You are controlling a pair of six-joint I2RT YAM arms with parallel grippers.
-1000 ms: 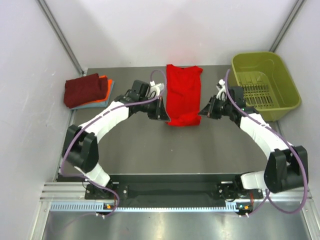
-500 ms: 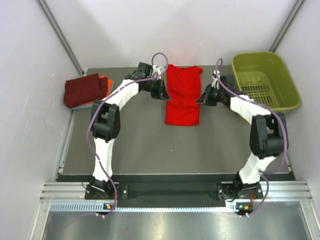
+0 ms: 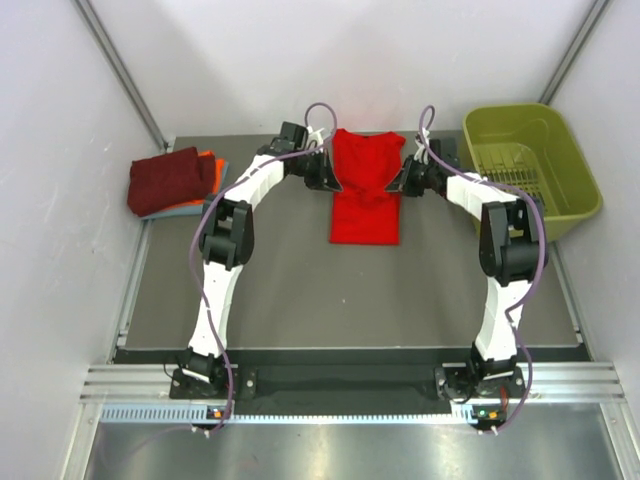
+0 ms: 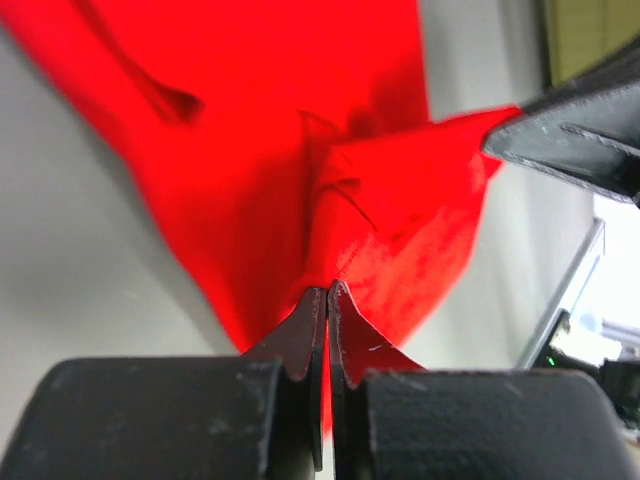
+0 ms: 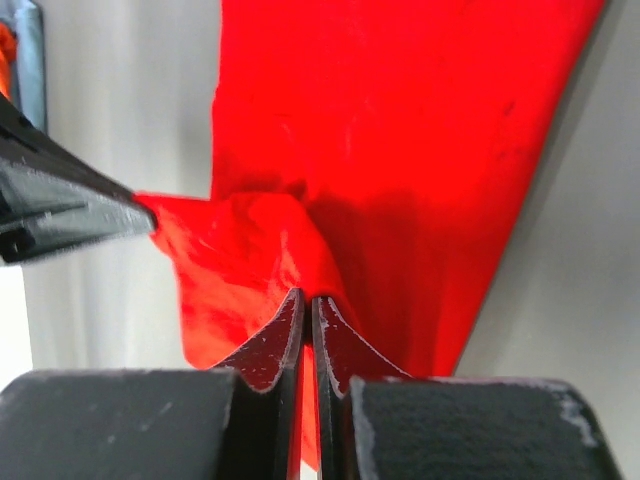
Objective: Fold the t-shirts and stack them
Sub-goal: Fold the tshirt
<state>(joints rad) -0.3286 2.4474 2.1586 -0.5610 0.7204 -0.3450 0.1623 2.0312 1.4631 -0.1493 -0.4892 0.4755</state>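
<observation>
The bright red t-shirt (image 3: 366, 190) lies at the back middle of the table, its near end folded up over itself. My left gripper (image 3: 330, 180) is shut on the shirt's left edge; the left wrist view shows the red cloth (image 4: 330, 180) pinched between the shut fingers. My right gripper (image 3: 402, 183) is shut on the right edge, with the red cloth (image 5: 380, 150) pinched there too. A folded stack lies at the left: dark maroon shirt (image 3: 170, 178) on top, orange (image 3: 214, 174) and grey-blue (image 3: 180, 208) edges showing beneath.
The olive-green plastic basket (image 3: 530, 170) stands at the back right, close to the right arm. Grey walls close in the table at the back and sides.
Both grippers have carried the shirt's near end away from me toward the back, folding it over; the arms are now stretched far out and the shirt looks shorter.
</observation>
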